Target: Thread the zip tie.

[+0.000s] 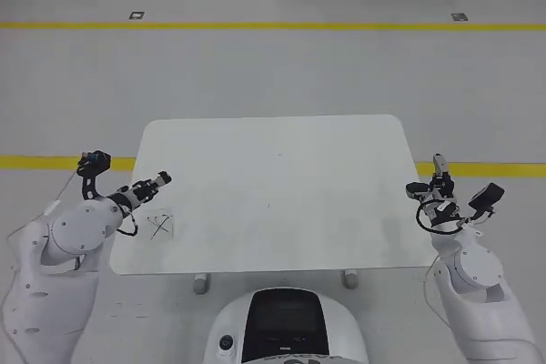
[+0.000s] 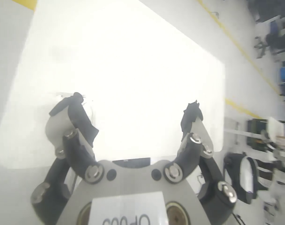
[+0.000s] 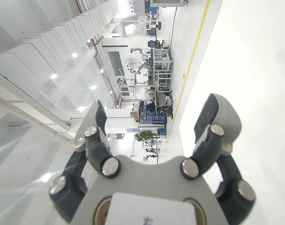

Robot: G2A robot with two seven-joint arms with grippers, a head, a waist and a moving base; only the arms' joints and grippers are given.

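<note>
My left gripper [image 1: 164,177] hangs wide open and empty over the table's [image 1: 282,173] left edge. The thin zip tie [image 1: 161,226] lies flat nearby. I should descend squarely over one end and pinch low. My right gripper [image 1: 441,168], also open and empty, waits beyond the right edge.

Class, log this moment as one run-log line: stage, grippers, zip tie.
stage: pre-grasp | left gripper: open, over table left edge | right gripper: open, beyond right edge | zip tie: on table near left gripper, ungripped
</note>
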